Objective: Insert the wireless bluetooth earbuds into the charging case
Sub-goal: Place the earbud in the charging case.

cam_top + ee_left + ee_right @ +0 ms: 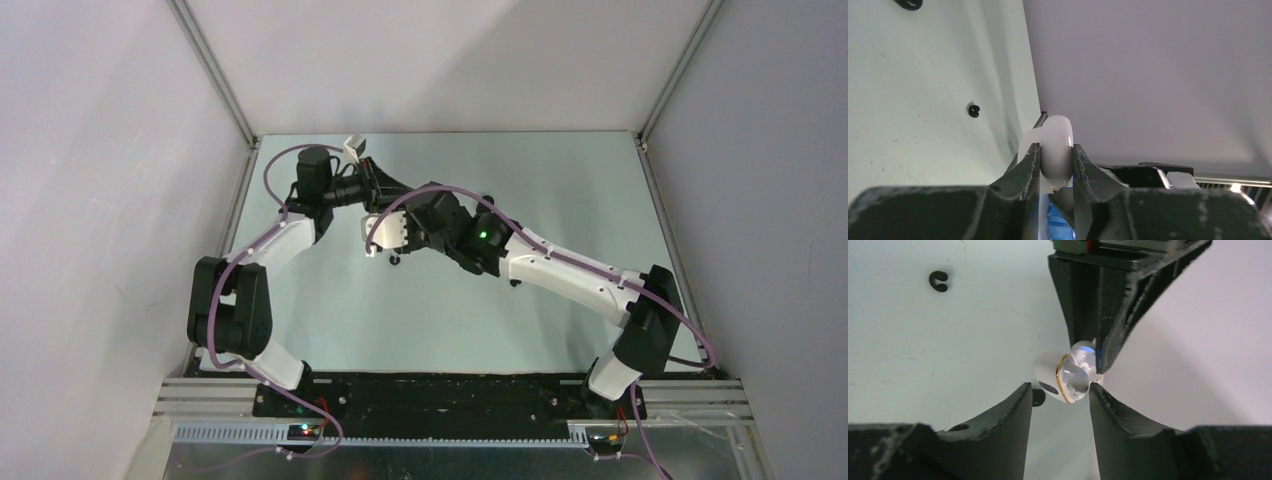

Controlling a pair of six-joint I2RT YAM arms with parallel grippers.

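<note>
My left gripper [1056, 148] is shut on a white pebble-like charging case [1058, 137] and holds it in the air above the table. In the right wrist view the case [1068, 374] hangs open from the left gripper's black fingers [1083, 305], showing a gold rim and a white rounded piece inside that may be an earbud. My right gripper [1059, 390] is open, its jaws standing either side of the case just below it, not touching. Small black earbuds lie on the table [939, 281] [974, 110], one [1038, 396] partly behind my right finger. In the top view both grippers meet at the back middle [380, 205].
The table is pale green [520, 320] with grey walls on three sides; the left wall's foot [1030, 75] is close to the left gripper. Another small black piece lies at the frame's top edge [909, 4], and one shows below the grippers [394, 260].
</note>
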